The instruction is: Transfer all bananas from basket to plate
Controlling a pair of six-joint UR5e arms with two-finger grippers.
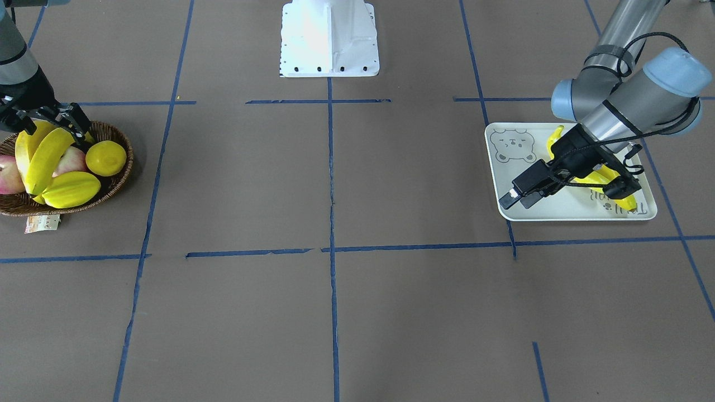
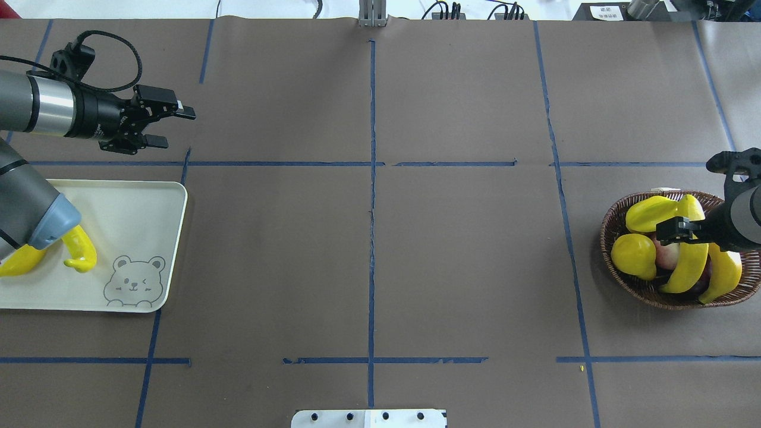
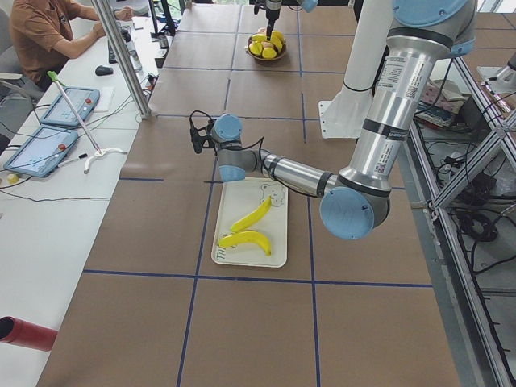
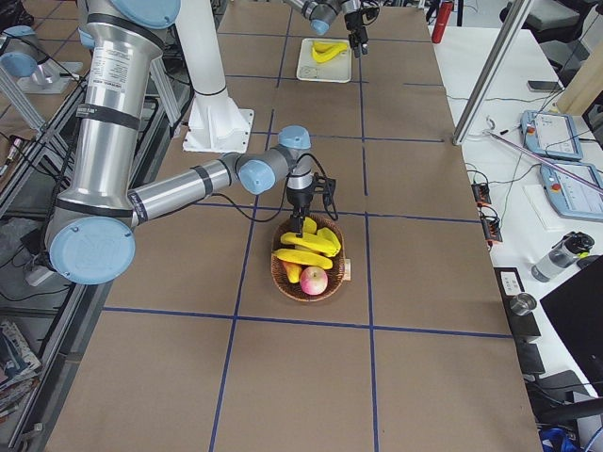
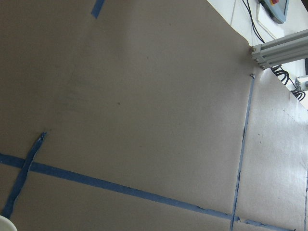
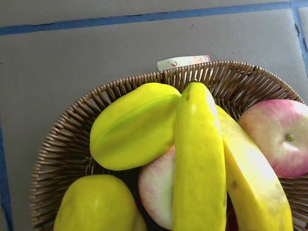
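Right jaws stand wide astride the ends of two bananas (image 1: pixel 47 156) in the basket (image 1: pixel 120 139), a lemon (image 1: pixel 106 158) just beside. Left jaws are wide, empty; near them the plate (image 2: pixel 148 202) carries two bananas.

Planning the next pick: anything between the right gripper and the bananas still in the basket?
Nothing visible does. The two bananas in the basket lie uppermost, over the apples, uncovered; the right gripper hangs right over them with jaws open.
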